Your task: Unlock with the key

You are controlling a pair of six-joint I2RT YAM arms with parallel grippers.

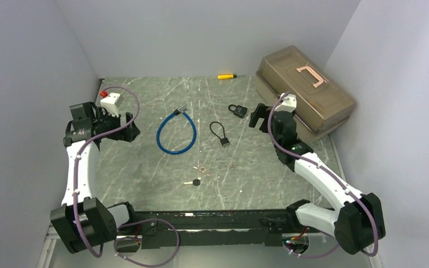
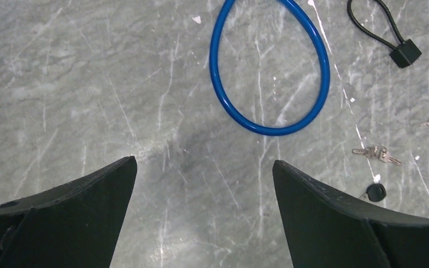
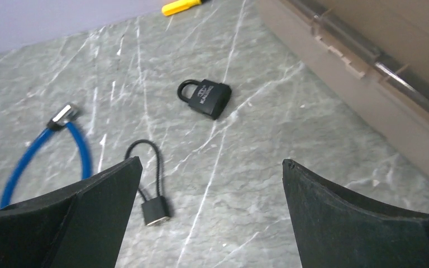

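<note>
Wide open and empty: left pincer (image 2: 204,167), right pincer (image 3: 211,163). Padlock (image 3: 206,99) on the surface (image 1: 145,184), just ahead of right pincer. Keys (image 1: 201,169) on the near side of padlock, small cable lock (image 1: 219,133) between; blue cable (image 1: 176,132) left of padlock, toolbox (image 1: 307,89) right.

The left tool (image 2: 204,162), jaws spread wide, hangs above the table (image 2: 61,84) near a blue cable lock (image 2: 273,132) and keys (image 2: 377,153).
</note>
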